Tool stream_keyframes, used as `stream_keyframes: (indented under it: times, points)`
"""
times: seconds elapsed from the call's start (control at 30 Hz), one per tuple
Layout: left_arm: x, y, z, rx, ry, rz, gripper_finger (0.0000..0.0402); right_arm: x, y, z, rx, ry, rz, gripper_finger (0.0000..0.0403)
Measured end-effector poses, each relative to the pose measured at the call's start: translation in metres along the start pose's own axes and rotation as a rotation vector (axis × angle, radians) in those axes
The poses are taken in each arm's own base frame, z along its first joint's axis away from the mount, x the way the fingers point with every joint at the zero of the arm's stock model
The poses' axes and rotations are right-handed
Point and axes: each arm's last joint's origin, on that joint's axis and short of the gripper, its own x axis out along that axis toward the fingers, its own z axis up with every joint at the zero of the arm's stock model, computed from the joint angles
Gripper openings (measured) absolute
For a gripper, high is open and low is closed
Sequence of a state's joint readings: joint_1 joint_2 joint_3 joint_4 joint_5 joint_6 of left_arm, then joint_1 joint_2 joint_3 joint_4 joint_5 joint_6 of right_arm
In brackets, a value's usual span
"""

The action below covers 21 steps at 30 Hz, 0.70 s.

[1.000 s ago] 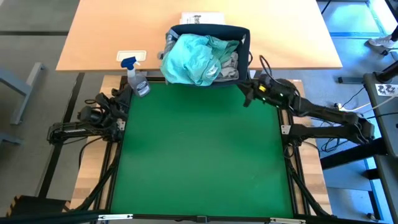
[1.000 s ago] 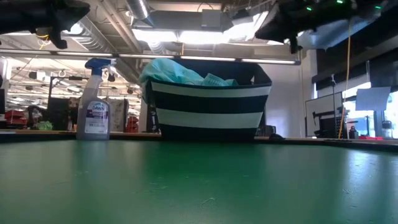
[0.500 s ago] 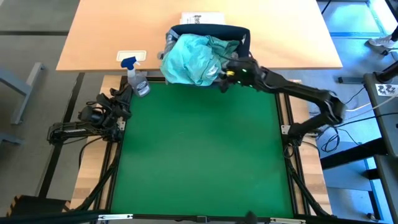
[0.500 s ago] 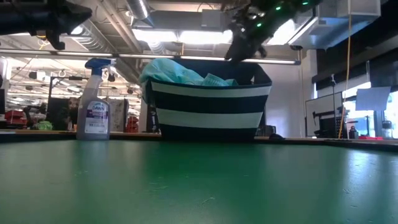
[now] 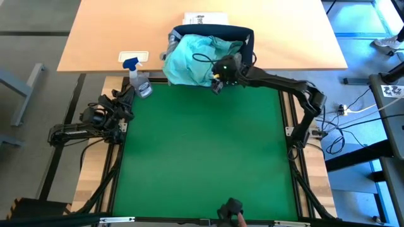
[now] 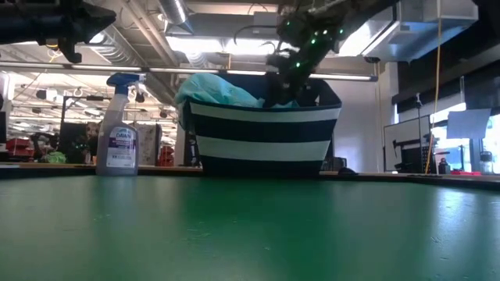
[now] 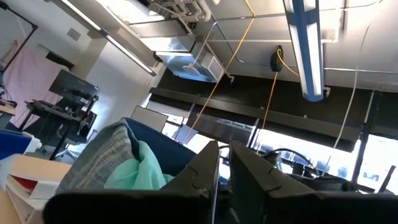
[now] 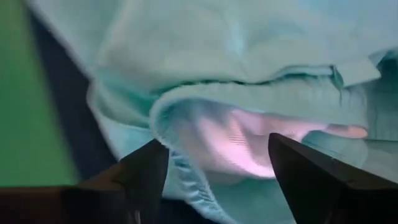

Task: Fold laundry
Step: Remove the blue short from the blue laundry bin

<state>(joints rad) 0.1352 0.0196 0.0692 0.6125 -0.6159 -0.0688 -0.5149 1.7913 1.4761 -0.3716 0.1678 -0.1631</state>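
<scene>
The laundry lies heaped in a navy-and-white striped basket [image 5: 247, 43] at the table's far edge. A mint-teal garment [image 5: 192, 60] is on top, and a grey striped shirt [image 5: 235, 63] lies at its left. My right gripper [image 8: 214, 186] is open and points down into the basket, its two fingers standing wide on either side of a fold of the mint garment [image 8: 249, 112]. In the low view it dips behind the basket's rim [image 6: 285, 82]. My left gripper [image 7: 224, 163] is shut and waits at the table's left edge [image 5: 126, 104], pointing upward. My right gripper comes at the mint garment slanting down from the table's right. Whether its fingertips [image 8: 146, 177] touch the cloth I cannot tell.
A spray bottle [image 5: 139, 79] stands left of the basket at the green mat's [image 5: 202, 157] far left corner. On the wooden table behind lie a white paper [image 5: 205, 17] and a white tag [image 5: 133, 57]. A dark object [image 5: 230, 208] shows at the near edge.
My right gripper has swung from the mat's far right corner toward the table's left and far edge. It has tipped downward and sunk to the laundry in the basket. The laundry has not moved.
</scene>
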Motion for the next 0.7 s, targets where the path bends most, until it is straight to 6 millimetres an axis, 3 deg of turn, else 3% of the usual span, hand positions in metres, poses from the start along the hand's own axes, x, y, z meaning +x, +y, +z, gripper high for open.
stream_keyframes:
  times: [0.2, 0.47, 0.7]
  points:
    - [0.0, 0.0, 0.0, 0.0, 0.001, 0.0, 0.0034, 0.018, -0.008, -0.007, 0.017, 0.015, -0.004, 0.0199]
    - [0.0, 0.0, 0.0, 0.002, 0.002, 0.0, 0.0034, 0.02, -0.013, -0.007, -0.01, 0.009, -0.01, 0.0016]
    - [0.0, 0.0, 0.0, 0.002, 0.002, 0.001, 0.0034, -0.007, -0.021, 0.018, -0.021, -0.073, -0.017, 0.0009]
